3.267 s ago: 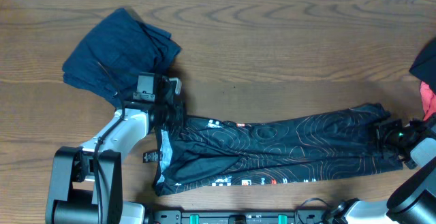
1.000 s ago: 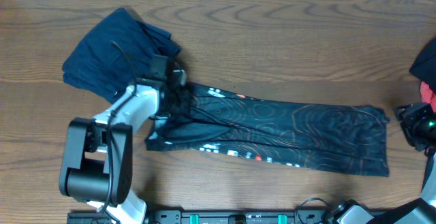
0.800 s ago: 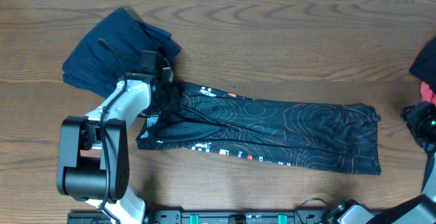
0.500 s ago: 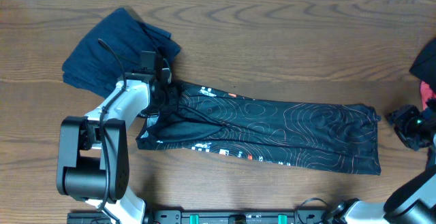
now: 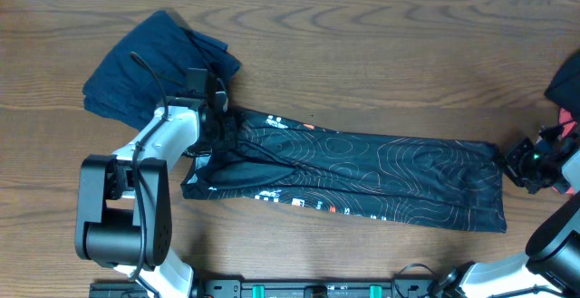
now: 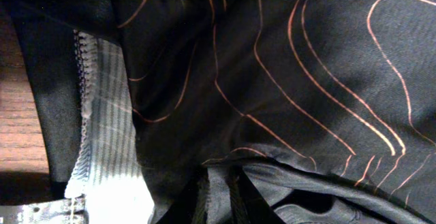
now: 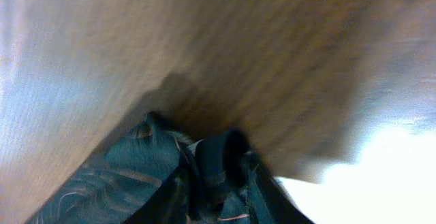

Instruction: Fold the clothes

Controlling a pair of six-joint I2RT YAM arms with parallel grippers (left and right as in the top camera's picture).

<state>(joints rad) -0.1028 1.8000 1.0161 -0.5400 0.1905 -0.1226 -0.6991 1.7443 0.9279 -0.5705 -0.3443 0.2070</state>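
Here's the black jersey (image 5: 362, 176), stretched into one long narrow band across the wooden table (image 5: 362, 53), its long axis running left to right and dipping slightly nearer on the right. The collar end points left: in the left wrist view a pale ribbed band (image 6: 109, 149) shows beside the orange contour lines. The left gripper (image 5: 220, 130) sits on that end, cloth puckered into its slightly open jaws. Over on the right, the right gripper (image 5: 523, 162) touches the jersey's far corner; its wrist view is blurred, one dark finger (image 7: 218, 159) on the fabric, and I cannot tell how its jaws stand. A navy garment (image 5: 154, 67) lies just behind the left gripper.
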